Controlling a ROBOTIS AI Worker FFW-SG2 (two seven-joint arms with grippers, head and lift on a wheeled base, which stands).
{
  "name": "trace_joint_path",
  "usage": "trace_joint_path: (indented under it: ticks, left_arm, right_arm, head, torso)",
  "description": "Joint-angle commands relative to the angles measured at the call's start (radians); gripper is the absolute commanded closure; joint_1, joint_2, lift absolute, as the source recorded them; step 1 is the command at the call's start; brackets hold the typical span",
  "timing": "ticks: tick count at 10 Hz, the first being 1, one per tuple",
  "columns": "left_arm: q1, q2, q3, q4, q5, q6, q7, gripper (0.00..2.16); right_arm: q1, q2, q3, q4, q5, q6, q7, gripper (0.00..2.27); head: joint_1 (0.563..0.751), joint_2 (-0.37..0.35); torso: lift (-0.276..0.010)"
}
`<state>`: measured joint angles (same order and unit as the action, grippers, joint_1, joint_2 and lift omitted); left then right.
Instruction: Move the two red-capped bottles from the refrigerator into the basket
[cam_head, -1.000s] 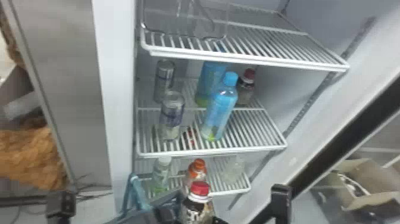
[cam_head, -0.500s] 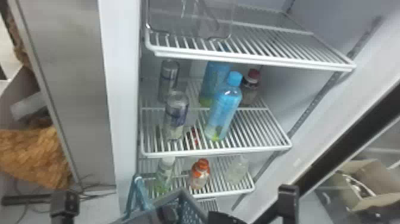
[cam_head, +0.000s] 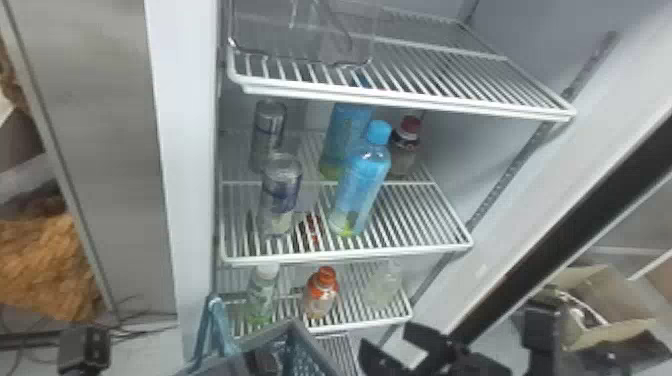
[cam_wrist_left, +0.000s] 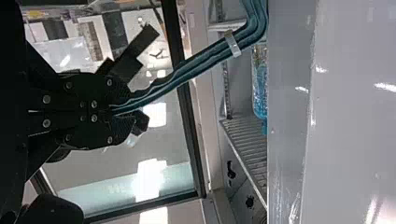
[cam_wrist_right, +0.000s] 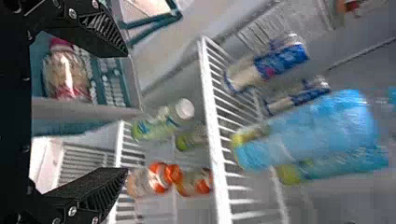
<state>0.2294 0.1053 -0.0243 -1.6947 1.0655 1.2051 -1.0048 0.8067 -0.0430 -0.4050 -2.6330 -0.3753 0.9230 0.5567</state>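
Note:
In the head view my right gripper (cam_head: 397, 346) is open, right of the basket (cam_head: 271, 336). A red-capped bottle (cam_head: 406, 146) stands at the back right of the middle shelf, behind the blue bottles. The right wrist view has my right gripper (cam_wrist_right: 126, 112) with its fingers wide apart and nothing between the tips. Inside the basket (cam_wrist_right: 84, 111) lies the other red-capped bottle (cam_wrist_right: 66, 75). In the left wrist view my left gripper (cam_wrist_left: 114, 111) is shut on the basket's teal handle (cam_wrist_left: 187, 70), beside the refrigerator.
Blue bottles (cam_head: 363, 185) and cans (cam_head: 280, 192) stand on the middle shelf (cam_head: 420, 245). Green, orange-capped (cam_head: 322, 295) and clear bottles occupy the shelf below. The upper shelf (cam_head: 430, 97) holds a clear container. Right of the refrigerator is an open cardboard box (cam_head: 607, 295).
The red-capped bottle over the basket one second ago has gone down out of sight there. My right gripper has risen slightly and come away to the right, more fully in view.

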Motion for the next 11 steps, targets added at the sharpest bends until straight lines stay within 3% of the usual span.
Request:
trace_joint_path:
  ticks: [1,4,11]
  left_arm:
    - [0.006,0.001,0.0,0.0,0.003,0.0,-0.003,1.17]
    - [0.009,0.005,-0.006,0.0,0.003,0.0,-0.003,1.17]
    - [0.009,0.019,-0.024,0.0,0.005,-0.022,-0.021,1.17]
  right_arm:
    - [0.013,0.017,-0.022,-0.024,0.002,-0.086,-0.004,0.15]
    - [0.02,0.041,-0.03,0.001,-0.002,-0.268,-0.058,0.15]
    - [-0.036,0.044,-0.058,0.123,-0.024,-0.474,-0.115,0.15]
  head:
    - [0.695,-0.35]
    - [0.695,-0.35]
    - [0.695,-0.35]
  torso:
    - [0.0]
    - [0.0]
    - [0.0]
